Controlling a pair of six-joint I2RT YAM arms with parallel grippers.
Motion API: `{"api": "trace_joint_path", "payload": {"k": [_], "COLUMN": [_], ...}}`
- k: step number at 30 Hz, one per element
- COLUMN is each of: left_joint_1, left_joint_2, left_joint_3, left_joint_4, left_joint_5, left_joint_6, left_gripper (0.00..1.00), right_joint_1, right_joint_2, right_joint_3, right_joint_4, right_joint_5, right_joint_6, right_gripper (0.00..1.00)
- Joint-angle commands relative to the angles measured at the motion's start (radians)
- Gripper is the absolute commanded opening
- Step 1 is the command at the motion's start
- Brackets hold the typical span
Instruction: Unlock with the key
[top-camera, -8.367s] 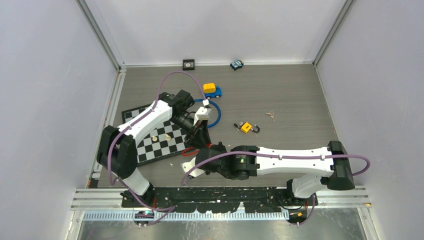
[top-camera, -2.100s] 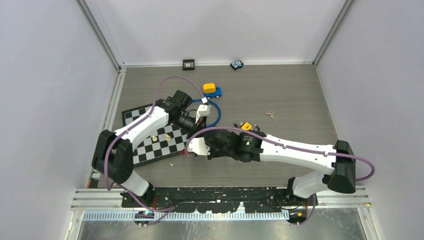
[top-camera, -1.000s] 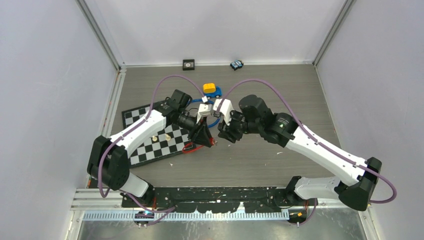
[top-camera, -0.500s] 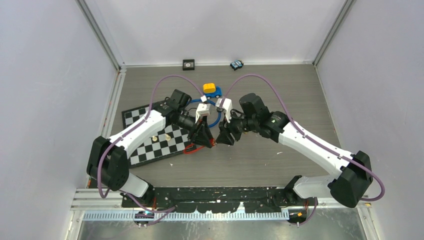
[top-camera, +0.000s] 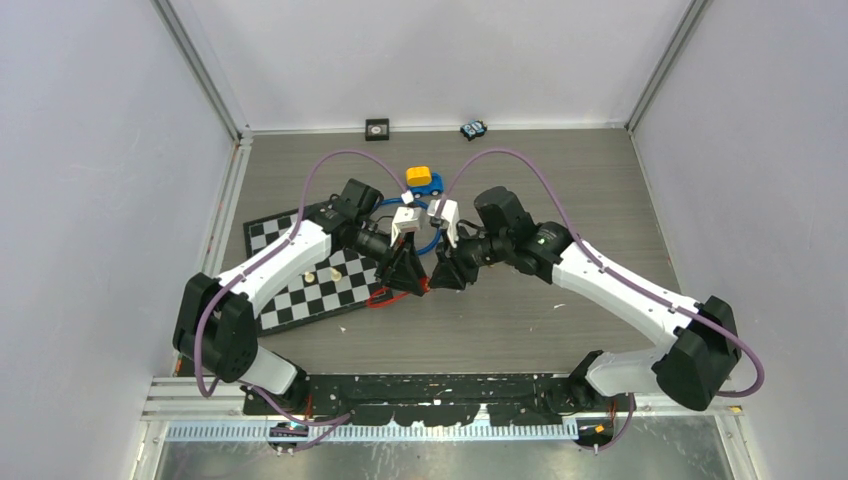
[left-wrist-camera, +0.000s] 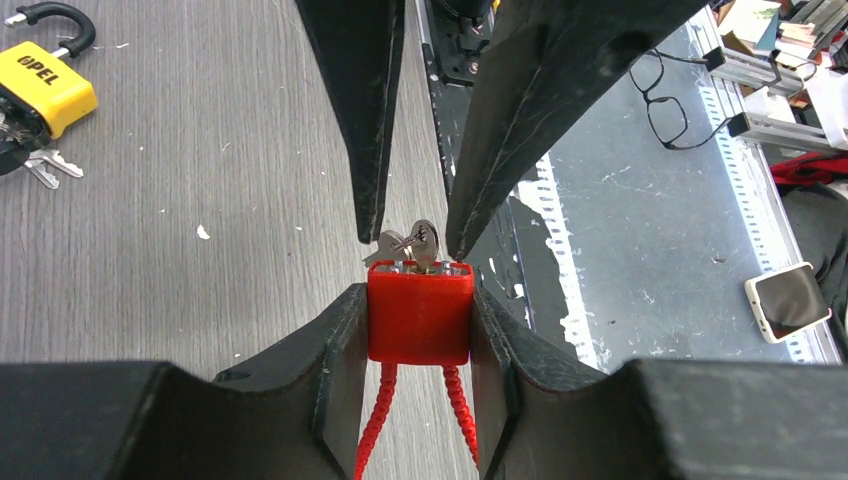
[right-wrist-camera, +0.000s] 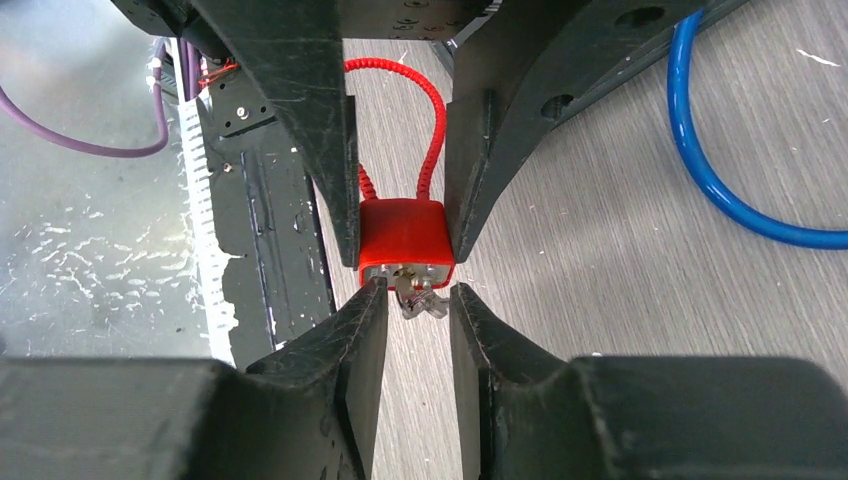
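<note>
My left gripper is shut on a red padlock with a red cable shackle and holds it well above the table. A small silver key sticks out of the lock's end. My right gripper faces the left one, tip to tip. It is open, with one fingertip on each side of the key and a gap still showing around it. In the top view the two grippers meet at the lock, right of the chessboard. The lock also shows in the right wrist view.
A chessboard with pieces lies left of the lock. A blue cable loop and a blue-and-yellow toy car lie behind the grippers. A yellow padlock with keys lies on the table under the right arm.
My right arm has turned its gripper at the lock, and its open fingertips have come in around the key. My left gripper has kept holding the lock.
</note>
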Motion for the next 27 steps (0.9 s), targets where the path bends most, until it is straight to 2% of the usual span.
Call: {"api": "trace_joint_path", "payload": {"k": [1, 3, 8, 12, 17, 24, 26, 27], "left_joint_1": [0.005, 0.005, 0.005, 0.005, 0.003, -0.006, -0.006, -0.006], "left_joint_2": [-0.038, -0.039, -0.040, -0.042, -0.038, -0.036, -0.037, -0.040], "left_joint_3": [0.000, 0.000, -0.002, -0.005, 0.003, 0.016, 0.014, 0.008], "left_joint_4": [0.028, 0.026, 0.031, 0.044, 0.058, 0.108, 0.115, 0.119], "left_joint_5": [0.050, 0.047, 0.022, -0.039, -0.146, -0.283, -0.297, -0.300], "left_joint_6": [-0.006, -0.007, -0.005, -0.006, 0.012, 0.004, 0.004, 0.004], "left_gripper": [0.00, 0.00, 0.00, 0.00, 0.00, 0.00, 0.00, 0.00], "right_joint_1": [0.001, 0.000, -0.001, -0.009, -0.042, -0.111, -0.124, -0.131], "right_joint_2": [0.026, 0.031, 0.035, 0.045, 0.095, 0.191, 0.205, 0.205], "right_joint_3": [0.038, 0.040, 0.043, 0.050, 0.072, 0.076, 0.077, 0.074], "right_joint_4": [0.041, 0.043, 0.046, 0.059, 0.081, 0.173, 0.183, 0.186], "right_joint_5": [-0.035, -0.040, -0.041, -0.039, -0.056, -0.160, -0.174, -0.178], "right_joint_6": [0.011, 0.015, 0.032, 0.076, 0.183, 0.374, 0.386, 0.390], "right_gripper": [0.33, 0.30, 0.10, 0.01, 0.01, 0.01, 0.04, 0.11]}}
